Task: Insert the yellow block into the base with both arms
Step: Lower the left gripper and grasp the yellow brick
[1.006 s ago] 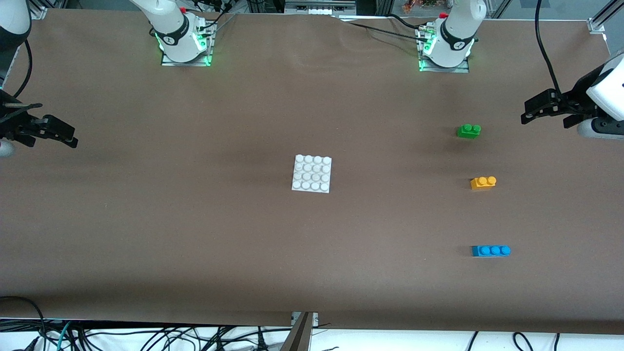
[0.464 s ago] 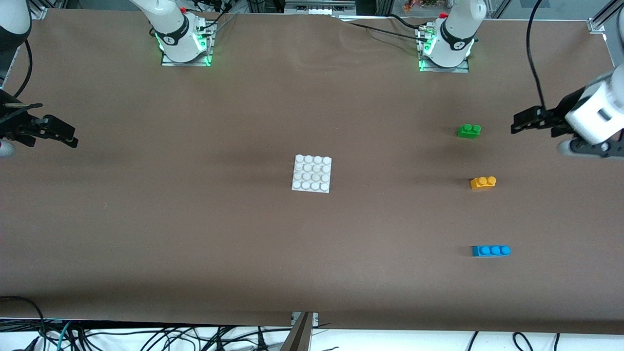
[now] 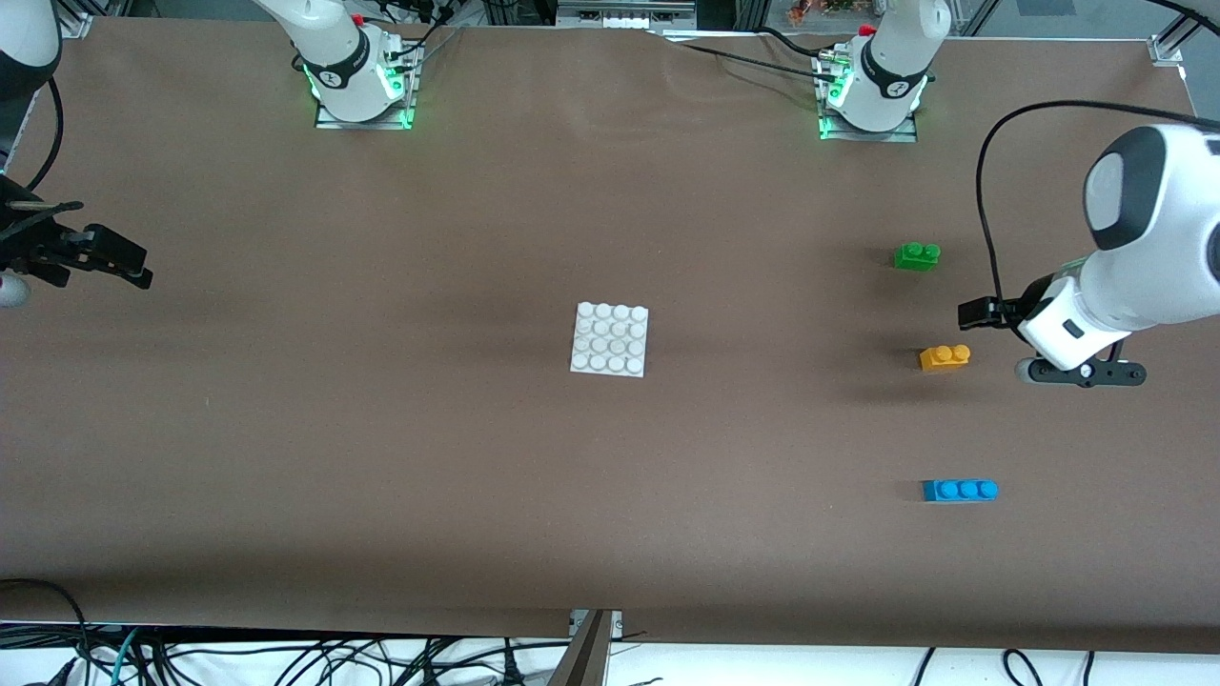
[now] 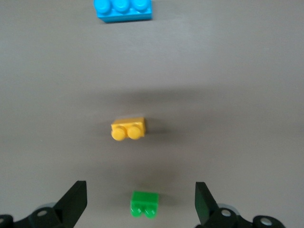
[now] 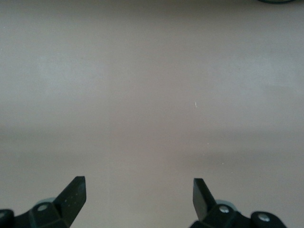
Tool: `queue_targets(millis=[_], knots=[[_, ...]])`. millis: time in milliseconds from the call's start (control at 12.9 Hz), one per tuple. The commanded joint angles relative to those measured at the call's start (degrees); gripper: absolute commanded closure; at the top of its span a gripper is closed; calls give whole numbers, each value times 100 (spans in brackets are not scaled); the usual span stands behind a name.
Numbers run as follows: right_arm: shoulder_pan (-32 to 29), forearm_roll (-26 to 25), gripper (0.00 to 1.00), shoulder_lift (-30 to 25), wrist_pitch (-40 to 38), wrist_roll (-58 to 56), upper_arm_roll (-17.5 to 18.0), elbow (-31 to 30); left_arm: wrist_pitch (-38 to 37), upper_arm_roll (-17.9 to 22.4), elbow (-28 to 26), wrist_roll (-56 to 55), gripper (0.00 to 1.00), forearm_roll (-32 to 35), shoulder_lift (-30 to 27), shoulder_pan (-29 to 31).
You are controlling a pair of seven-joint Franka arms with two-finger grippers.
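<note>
The yellow block (image 3: 945, 356), a small two-stud brick, lies on the brown table toward the left arm's end. It also shows in the left wrist view, as the yellow block (image 4: 128, 129). The white studded base (image 3: 610, 339) sits at the table's middle. My left gripper (image 3: 977, 312) hangs open and empty over bare table, close beside the yellow block on the left arm's end. Its wide-apart jaws frame the green brick (image 4: 144, 204) in the left wrist view, where the left gripper (image 4: 140, 186) holds nothing. My right gripper (image 3: 143, 269) waits open over the right arm's end of the table; the right gripper (image 5: 138, 180) sees only tabletop.
A green two-stud brick (image 3: 917, 255) lies farther from the front camera than the yellow block. A blue three-stud brick (image 3: 960, 490) lies nearer; it also shows as the blue brick (image 4: 123, 9). A black cable (image 3: 986, 200) loops above the left arm.
The left arm has swung from beside the green brick toward the yellow block, and its wrist has turned. The right arm and all bricks stayed put.
</note>
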Motion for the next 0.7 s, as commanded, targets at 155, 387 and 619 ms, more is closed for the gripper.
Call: queue_targets(millis=[155, 387, 619], knots=[[7, -38, 0, -104, -74, -40, 9, -31, 1506, 250, -1100, -16, 0, 289, 26, 133], [7, -38, 0, -104, -74, -40, 0, -31, 2087, 338, -1285, -16, 0, 289, 404, 142], [7, -38, 0, -104, -83, -40, -9, -31, 2518, 355, -1365, -7, 0, 289, 764, 142]])
